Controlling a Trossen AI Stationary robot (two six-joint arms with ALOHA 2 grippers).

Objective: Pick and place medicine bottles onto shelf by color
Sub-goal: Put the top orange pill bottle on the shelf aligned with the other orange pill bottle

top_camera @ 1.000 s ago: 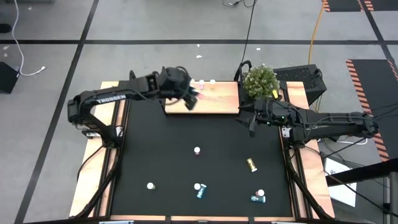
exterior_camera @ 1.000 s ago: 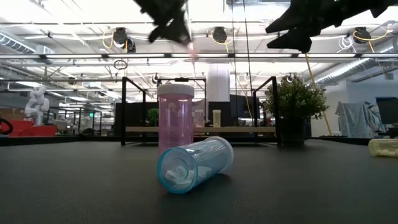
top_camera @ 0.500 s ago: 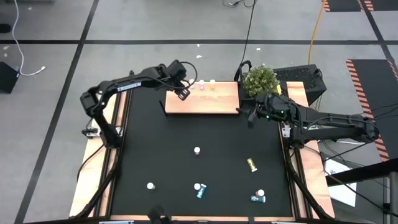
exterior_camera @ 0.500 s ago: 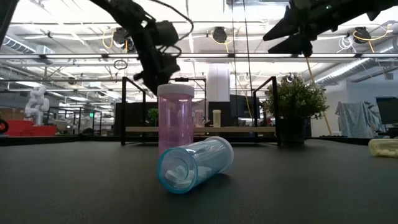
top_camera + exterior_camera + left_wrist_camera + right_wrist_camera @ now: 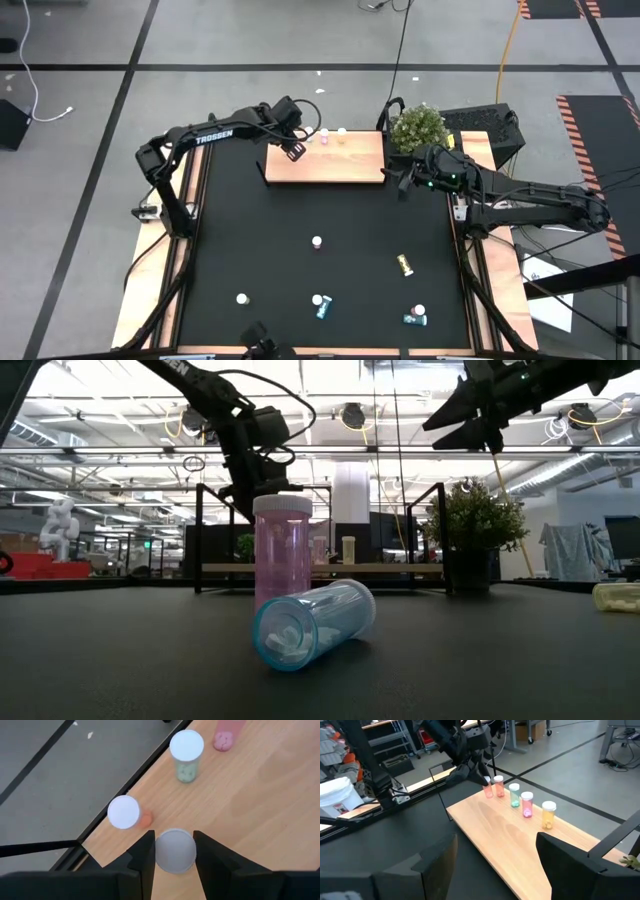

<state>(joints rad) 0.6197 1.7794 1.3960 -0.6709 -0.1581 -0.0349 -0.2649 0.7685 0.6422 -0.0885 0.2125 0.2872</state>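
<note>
Bottle, white-capped, now reaches the shelf's far-left corner, clamped in the left end effector beside earlier arrivals; the right end effector, fingers apart, rests beside the shelf.

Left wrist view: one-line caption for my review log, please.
Left gripper holds a white-capped bottle over the shelf, beside an orange bottle and a greenish bottle.

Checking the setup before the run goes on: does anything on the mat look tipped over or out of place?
Yes. The teal bottle lies on its side in front of the upright pink bottle, and a yellow bottle also lies tipped on the black mat.
</note>
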